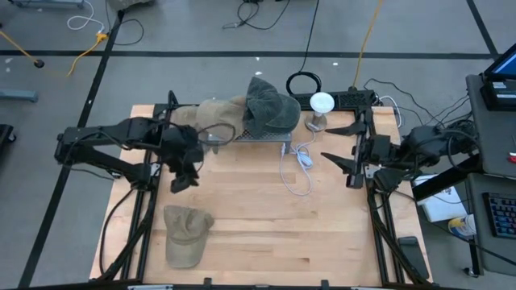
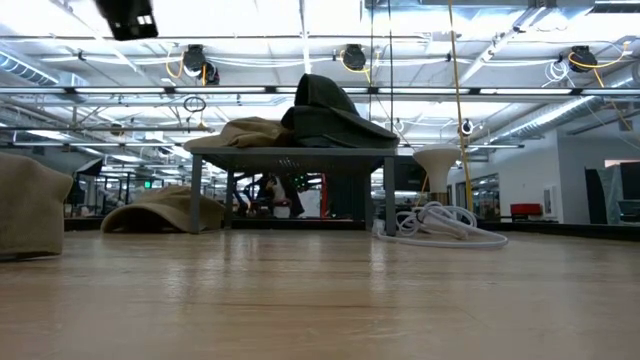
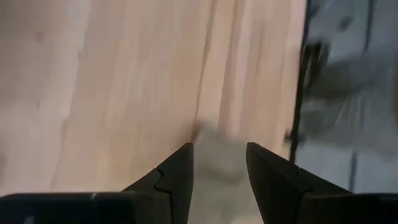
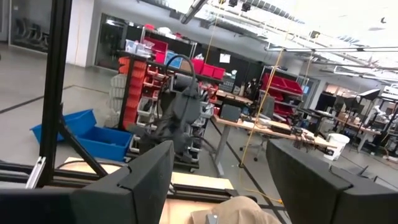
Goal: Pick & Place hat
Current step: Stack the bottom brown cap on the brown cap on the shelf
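Four hats in play on the wooden table (image 1: 266, 225). One tan hat (image 1: 185, 234) lies flat near the table's front left corner, brim toward the front edge. A second tan hat (image 1: 211, 113) and a dark green hat (image 1: 270, 105) sit on a low metal rack (image 1: 258, 138) at the middle of the back edge, the green one overlapping the tan; a third tan hat lies on the table at the rack's left. White cable (image 1: 297, 165) trails from the rack toward the table's centre; a small white lamp (image 1: 321, 105) stands just beside the rack.

Left gripper (image 1: 184, 177) hangs over bare wood between the rack and the front left hat, fingers (image 3: 177, 171) spread with a clear gap, pointing down. Its wrist view shows a pale tan shape between the fingertips near the table's left edge, probably the loose hat, blurred. Right gripper (image 1: 351, 165) waits near the right edge, fingers spread, holding nothing.

Judged step: approach to the front left hat, grasp not yet made. Which hat the task means is not certain; this one sits nearest the working arm.

Notes for doing it well:
- Centre the spread fingers over the crown, not the brim; soft fabric will fold and slip from an edge pinch.
- Descend until the fingertips press into cloth, then close, so a good fold is gathered.
- Lift straight up before travelling; a dragging brim could catch.
- Keep clear of the cable on any path toward the rack.
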Motion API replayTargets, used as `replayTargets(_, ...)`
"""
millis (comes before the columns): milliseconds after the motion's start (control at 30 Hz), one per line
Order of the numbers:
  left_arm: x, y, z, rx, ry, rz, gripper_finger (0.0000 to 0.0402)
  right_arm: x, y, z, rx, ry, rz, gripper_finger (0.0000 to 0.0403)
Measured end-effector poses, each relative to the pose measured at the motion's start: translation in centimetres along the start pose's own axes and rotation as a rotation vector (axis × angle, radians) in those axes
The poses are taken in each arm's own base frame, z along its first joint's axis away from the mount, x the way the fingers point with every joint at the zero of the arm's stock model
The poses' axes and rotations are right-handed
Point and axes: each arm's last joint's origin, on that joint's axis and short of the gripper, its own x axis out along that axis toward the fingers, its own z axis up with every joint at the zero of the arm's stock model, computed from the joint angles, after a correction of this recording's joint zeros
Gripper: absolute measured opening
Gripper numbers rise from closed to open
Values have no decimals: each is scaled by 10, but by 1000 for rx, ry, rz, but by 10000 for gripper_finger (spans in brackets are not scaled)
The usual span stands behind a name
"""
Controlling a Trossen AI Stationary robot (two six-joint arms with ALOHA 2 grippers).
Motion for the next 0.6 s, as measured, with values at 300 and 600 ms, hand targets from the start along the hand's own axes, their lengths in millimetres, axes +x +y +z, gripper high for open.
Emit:
replayTargets(300,15,-8,-14,170,221,66,157,9,8,-6,-11,39,13,251)
replayTargets(600,58,-10,-26,192,361,135,209,19,17,-13,-29,75,24,251)
